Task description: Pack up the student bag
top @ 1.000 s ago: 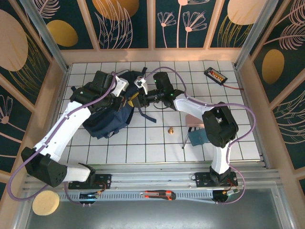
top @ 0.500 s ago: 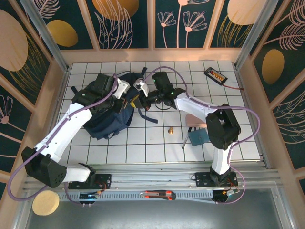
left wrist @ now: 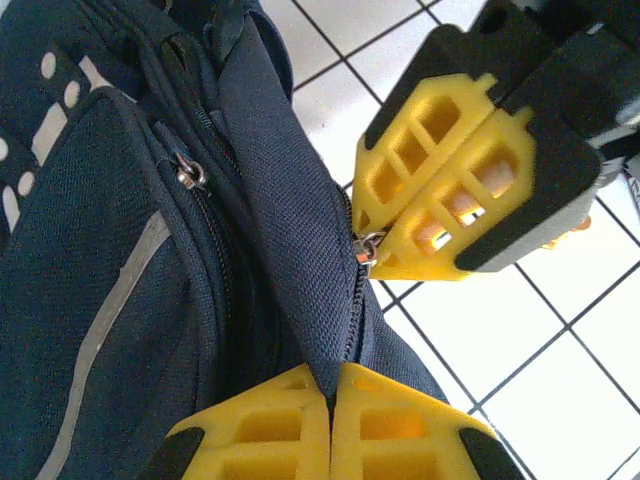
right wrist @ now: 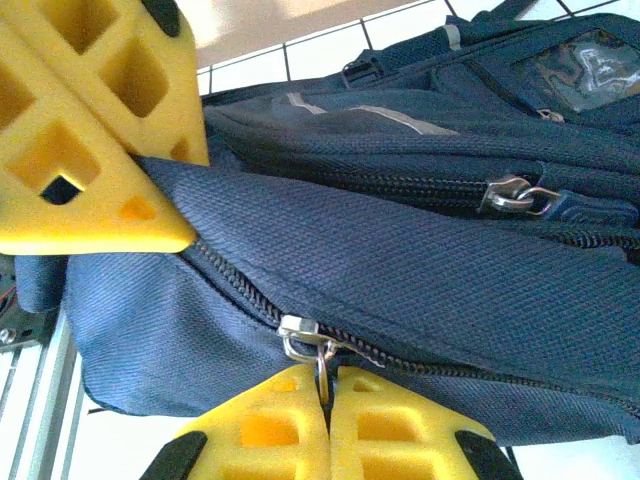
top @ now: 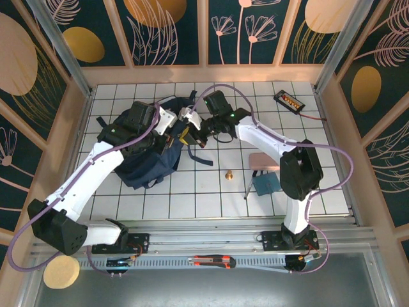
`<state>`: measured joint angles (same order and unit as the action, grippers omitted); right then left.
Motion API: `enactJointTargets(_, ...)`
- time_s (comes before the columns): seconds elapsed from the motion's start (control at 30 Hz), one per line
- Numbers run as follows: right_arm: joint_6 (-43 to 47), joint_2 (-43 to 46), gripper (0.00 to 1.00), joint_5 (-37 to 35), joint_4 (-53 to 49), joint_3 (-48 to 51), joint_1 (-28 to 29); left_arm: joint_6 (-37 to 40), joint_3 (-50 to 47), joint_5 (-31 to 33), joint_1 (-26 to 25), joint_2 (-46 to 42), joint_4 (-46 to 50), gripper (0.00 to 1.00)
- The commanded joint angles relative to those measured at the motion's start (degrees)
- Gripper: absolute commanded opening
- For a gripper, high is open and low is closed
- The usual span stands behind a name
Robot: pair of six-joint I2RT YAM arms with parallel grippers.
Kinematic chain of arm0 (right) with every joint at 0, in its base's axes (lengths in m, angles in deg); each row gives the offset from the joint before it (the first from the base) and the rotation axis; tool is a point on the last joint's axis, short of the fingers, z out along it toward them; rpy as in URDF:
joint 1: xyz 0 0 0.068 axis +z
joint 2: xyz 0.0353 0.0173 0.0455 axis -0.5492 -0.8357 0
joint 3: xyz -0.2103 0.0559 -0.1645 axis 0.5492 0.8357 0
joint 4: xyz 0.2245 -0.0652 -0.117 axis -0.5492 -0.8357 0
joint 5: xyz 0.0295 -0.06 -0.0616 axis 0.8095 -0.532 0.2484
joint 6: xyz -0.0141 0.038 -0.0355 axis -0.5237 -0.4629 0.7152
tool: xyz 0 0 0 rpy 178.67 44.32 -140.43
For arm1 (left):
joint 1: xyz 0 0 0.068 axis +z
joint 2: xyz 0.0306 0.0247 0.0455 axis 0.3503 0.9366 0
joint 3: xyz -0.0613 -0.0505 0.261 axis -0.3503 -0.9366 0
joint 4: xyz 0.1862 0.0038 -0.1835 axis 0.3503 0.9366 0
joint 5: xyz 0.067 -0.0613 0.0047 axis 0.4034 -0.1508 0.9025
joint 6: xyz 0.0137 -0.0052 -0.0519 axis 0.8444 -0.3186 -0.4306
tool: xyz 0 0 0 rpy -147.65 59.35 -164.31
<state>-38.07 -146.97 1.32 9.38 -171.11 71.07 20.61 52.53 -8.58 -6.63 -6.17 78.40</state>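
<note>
Your student bag (top: 147, 167) lies left of centre on the tiled table (top: 319, 185); your left gripper (left wrist: 330, 385) is pinched together on its fabric; your right gripper (right wrist: 328, 385) is clamped on the zipper pull (right wrist: 305, 335); since a second ago both grippers have stayed about where they were, the bag's top edge with them.

White arms (top: 89, 167) with black joints, purple cables (top: 345, 160), yellow latticed fingers (left wrist: 430, 190).

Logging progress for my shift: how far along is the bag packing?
Done: nothing visibly packed yet. In hand: left tool pinches the student bag fabric, right tool grips its zipper pull. Left: teal item and brass piece lie outside, unpacked.
</note>
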Motion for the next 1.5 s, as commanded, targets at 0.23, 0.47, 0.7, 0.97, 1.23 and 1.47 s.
enactJointTargets(0.23,-4.02,-7.54,0.00,-20.68,-8.40,-4.41,-10.83,2.56,0.07,4.24,-1.46,-4.05,2.59,0.00)
enactJointTargets(0.47,-3.78,0.89,0.00,-11.60,-5.14,-3.19,-4.83,0.95,-0.25,5.48,-1.60,-3.51,0.77,0.54)
enactJointTargets(0.7,-4.18,0.07,0.00,-9.36,-10.83,-13.47,-0.41,-0.36,-0.86,4.33,-1.60,-4.36,0.16,0.98)
enactJointTargets(0.97,-5.25,3.85,0.00,-8.04,-9.97,-12.60,0.48,-5.38,-10.05,1.89,-1.57,-6.19,-7.03,0.98)
enactJointTargets(1.23,-4.41,6.39,0.00,-9.05,-9.86,-11.20,0.40,-3.13,-15.16,4.86,-1.60,-4.48,-6.40,0.39)
enactJointTargets(1.47,0.25,7.23,0.00,-14.56,-13.50,-8.27,2.40,-3.16,-13.31,5.01,-1.60,-1.61,-8.08,0.00)
